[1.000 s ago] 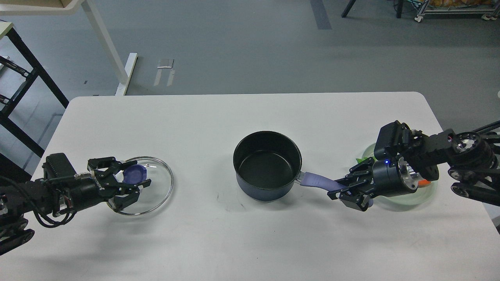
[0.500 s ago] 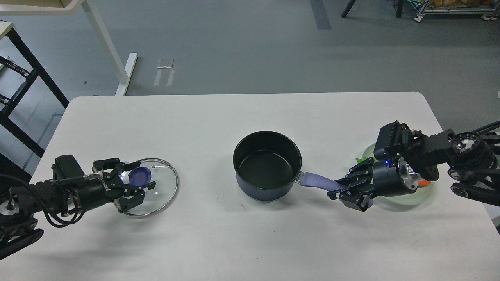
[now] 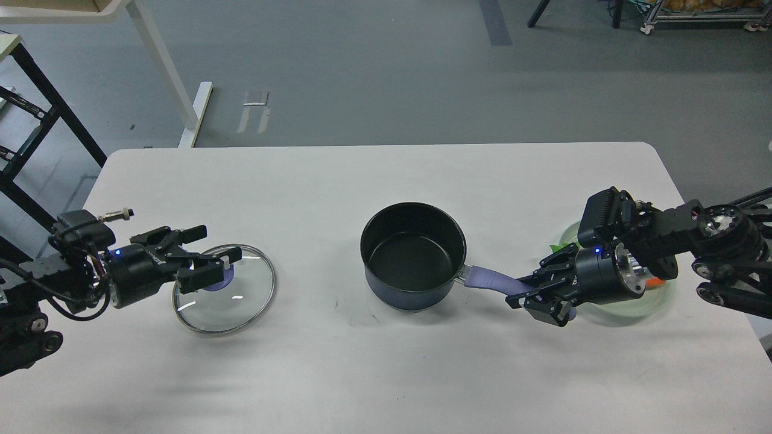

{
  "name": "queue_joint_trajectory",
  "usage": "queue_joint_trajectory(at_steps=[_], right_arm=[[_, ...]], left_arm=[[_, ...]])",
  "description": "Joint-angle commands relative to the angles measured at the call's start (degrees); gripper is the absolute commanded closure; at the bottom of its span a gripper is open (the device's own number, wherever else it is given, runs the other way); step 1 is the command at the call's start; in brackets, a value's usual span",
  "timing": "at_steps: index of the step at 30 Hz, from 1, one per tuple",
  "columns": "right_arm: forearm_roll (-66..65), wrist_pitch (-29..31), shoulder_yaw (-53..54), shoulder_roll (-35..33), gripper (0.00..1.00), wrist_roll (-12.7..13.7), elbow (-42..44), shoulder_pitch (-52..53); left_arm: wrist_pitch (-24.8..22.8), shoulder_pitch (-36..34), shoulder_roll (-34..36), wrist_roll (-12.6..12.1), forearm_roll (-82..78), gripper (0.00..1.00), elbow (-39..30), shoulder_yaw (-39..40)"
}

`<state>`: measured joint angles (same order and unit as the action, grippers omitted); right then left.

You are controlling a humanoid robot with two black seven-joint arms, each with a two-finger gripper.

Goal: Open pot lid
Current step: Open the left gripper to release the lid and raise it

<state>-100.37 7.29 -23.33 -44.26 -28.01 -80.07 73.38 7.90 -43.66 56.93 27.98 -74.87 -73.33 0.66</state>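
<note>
The dark blue pot [image 3: 413, 256] stands uncovered at the table's middle, its lavender handle [image 3: 487, 278] pointing right. My right gripper [image 3: 526, 293] is shut on the end of that handle. The glass lid [image 3: 232, 301] with its blue knob [image 3: 218, 281] lies flat on the table to the left of the pot. My left gripper [image 3: 218, 248] is open and empty, just above the lid's left part, and it partly hides the knob.
A pale green plate [image 3: 654, 298] with orange and green items lies at the right edge, mostly behind my right wrist. The white table [image 3: 386, 181] has its far edge towards the grey floor. A black rack stands beyond the left edge.
My left gripper has let go of the lid's knob, risen and drawn back left. The lid lies flat on the table, slightly right of before. The right arm has not moved.
</note>
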Motion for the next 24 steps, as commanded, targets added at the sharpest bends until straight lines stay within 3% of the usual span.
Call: queue_joint_trajectory(at_steps=[1, 5, 9, 16, 24], right_arm=[[0.0, -0.1, 0.0, 0.0, 0.56, 0.0, 0.0, 0.0], [0.1, -0.2, 0.0, 0.0, 0.3, 0.0, 0.0, 0.0], [2.1, -0.2, 0.1, -0.1, 0.03, 0.0, -0.1, 0.1], [5.3, -0.2, 1.3, -3.7, 0.02, 0.0, -2.2, 3.5], [18.1, -1.2, 5.2, -10.8, 0.02, 0.0, -6.7, 8.6]], left_arm=[[-11.7, -3.0, 1.4, 0.0, 21.4, 0.01, -1.0, 3.3], [-20.8, -3.9, 1.3, 0.0, 40.5, 0.01, 1.8, 6.5], [-23.5, -3.8, 0.6, 0.0, 50.7, 0.01, 5.2, 6.5], [-23.3, -3.8, -0.2, 0.0, 56.2, 0.01, 7.4, 6.6], [-23.3, -3.8, -3.0, 0.0, 68.3, 0.01, 9.2, 9.0]])
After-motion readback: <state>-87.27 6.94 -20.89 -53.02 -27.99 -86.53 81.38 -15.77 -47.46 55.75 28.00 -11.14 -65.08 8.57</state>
